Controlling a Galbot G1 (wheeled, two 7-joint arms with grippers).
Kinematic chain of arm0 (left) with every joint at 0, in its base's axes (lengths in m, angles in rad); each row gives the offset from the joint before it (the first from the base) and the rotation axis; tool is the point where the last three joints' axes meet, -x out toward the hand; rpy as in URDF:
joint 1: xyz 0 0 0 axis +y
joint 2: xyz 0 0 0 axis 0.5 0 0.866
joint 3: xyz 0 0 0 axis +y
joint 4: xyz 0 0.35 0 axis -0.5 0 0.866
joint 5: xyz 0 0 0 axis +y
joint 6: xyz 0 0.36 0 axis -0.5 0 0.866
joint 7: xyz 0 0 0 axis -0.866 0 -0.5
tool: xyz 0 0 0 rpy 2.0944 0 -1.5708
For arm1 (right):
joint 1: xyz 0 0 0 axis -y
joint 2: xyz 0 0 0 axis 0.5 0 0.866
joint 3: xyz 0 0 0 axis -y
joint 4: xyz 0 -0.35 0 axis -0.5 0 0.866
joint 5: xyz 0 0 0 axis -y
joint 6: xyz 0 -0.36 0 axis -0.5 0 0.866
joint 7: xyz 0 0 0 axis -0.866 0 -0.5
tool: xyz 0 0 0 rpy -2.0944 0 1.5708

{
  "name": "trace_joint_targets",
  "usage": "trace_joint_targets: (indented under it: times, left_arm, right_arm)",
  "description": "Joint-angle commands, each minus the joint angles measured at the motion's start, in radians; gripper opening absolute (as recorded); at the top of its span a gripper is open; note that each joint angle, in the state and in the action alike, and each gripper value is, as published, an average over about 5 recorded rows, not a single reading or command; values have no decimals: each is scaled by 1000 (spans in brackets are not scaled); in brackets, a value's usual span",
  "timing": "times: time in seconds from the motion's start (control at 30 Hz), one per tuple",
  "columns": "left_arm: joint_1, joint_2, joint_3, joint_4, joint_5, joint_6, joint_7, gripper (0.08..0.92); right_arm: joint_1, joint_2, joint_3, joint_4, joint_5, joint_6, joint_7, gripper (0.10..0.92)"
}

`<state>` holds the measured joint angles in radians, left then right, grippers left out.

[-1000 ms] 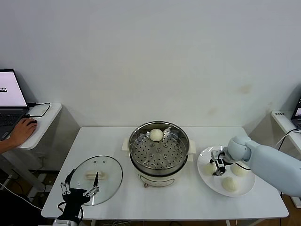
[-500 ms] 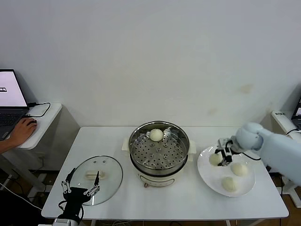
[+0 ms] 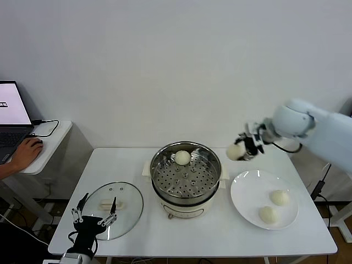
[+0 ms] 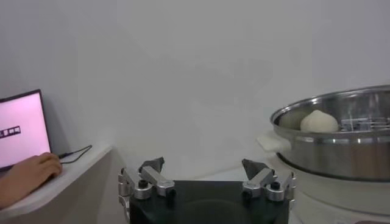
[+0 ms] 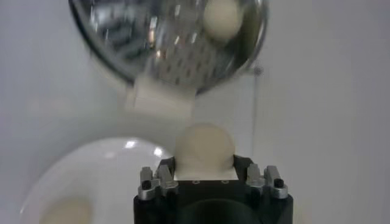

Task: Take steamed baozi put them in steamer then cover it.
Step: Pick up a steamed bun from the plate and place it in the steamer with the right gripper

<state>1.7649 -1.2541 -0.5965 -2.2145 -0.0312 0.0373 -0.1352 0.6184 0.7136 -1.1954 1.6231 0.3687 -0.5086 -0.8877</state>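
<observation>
My right gripper [image 3: 246, 147] is shut on a steamed baozi [image 3: 235, 152] and holds it in the air, just right of the steamer [image 3: 186, 190] and above the table. In the right wrist view that baozi [image 5: 204, 148] sits between the fingers, with the steamer basket [image 5: 152, 42] beyond it. One baozi [image 3: 182, 158] lies at the back of the basket. Two more [image 3: 279, 197] [image 3: 268, 214] rest on the white plate [image 3: 248, 193]. The glass cover [image 3: 127, 204] lies flat on the table, left of the steamer. My left gripper [image 3: 93, 218] hangs open over the cover's near edge.
A side table on the far left carries a laptop [image 3: 12, 118], and a person's hand [image 3: 25, 154] rests on a mouse there. The wall stands close behind the white table [image 3: 220, 236]. From the left wrist, the steamer rim [image 4: 341, 141] shows with the baozi [image 4: 319, 122] inside.
My right gripper has lifted one baozi off the plate and carried it up and back toward the steamer. Two baozi are left on the plate. The left arm has not moved.
</observation>
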Motion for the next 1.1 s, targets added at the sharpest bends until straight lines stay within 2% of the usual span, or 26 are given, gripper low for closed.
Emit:
trace_joint_targets:
  times: [0.03,0.27,0.53,1.1]
  left_arm:
    - [1,-1,-1,-2,-1,1,0,823]
    - [6,-3,-11,-13,-3,2,1,823]
    - [5,-11,-14,-13,-4,2,1,823]
    - [1,-15,-12,-13,-8,1,1,823]
  right_arm:
    - [85,216,-84,9,197,-116,105,602]
    - [-54,383,-75,-108,213,-166,173,602]
    - [-146,498,-75,-232,196,-180,207,602]
    - [-214,610,-74,-369,114,-184,205,621]
